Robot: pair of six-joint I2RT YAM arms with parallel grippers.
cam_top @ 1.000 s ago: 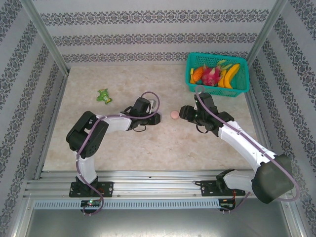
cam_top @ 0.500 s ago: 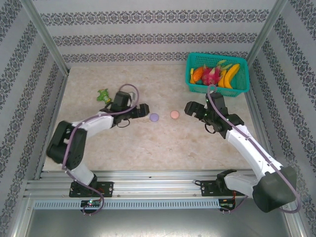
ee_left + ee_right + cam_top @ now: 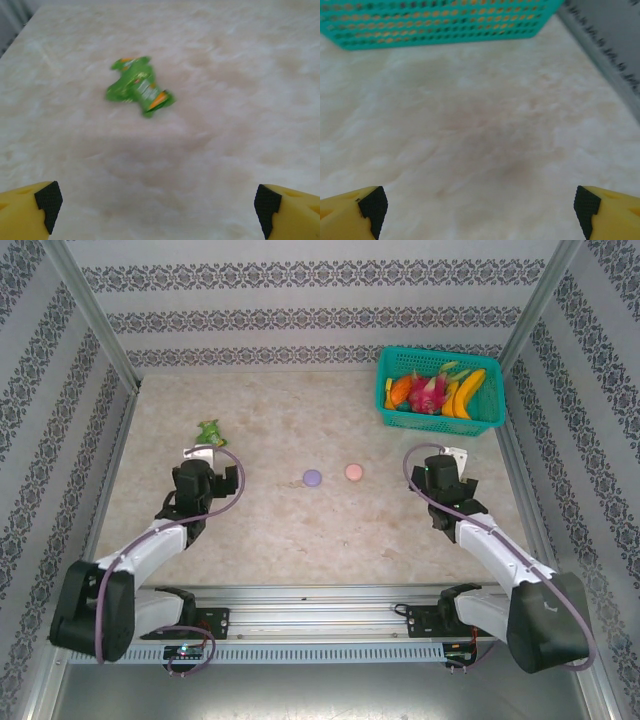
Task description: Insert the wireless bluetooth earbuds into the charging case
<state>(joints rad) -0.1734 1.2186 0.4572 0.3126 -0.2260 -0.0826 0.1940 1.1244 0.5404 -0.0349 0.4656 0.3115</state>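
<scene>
My left tool (image 3: 207, 472) hangs near the left edge of the table (image 3: 330, 540), its jaws wide apart and holding nothing. Just ahead of it, toward the far edge, lies one green wrapper (image 3: 210, 432) with orange marks, flat on the table top; in the left wrist view the wrapper (image 3: 140, 86) sits beyond my open left tool (image 3: 160, 200), apart from both fingers.

My right tool (image 3: 445, 462) hangs near the right edge, jaws also spread and bare. Beyond it, in the far right corner, stands one teal basket (image 3: 440, 425) of fruit, among it a pink dragon fruit and yellow bananas. The right wrist view has the basket's mesh wall (image 3: 440, 25) at the top and my right tool (image 3: 480, 205) over plain table.

Two round cases lie in the middle of the table, between my tools and well apart from both: one purple case (image 3: 312, 477) and one pink case (image 3: 353, 472), near each other but not touching. Both look closed; whether the earbuds sit inside them I cannot tell.
</scene>
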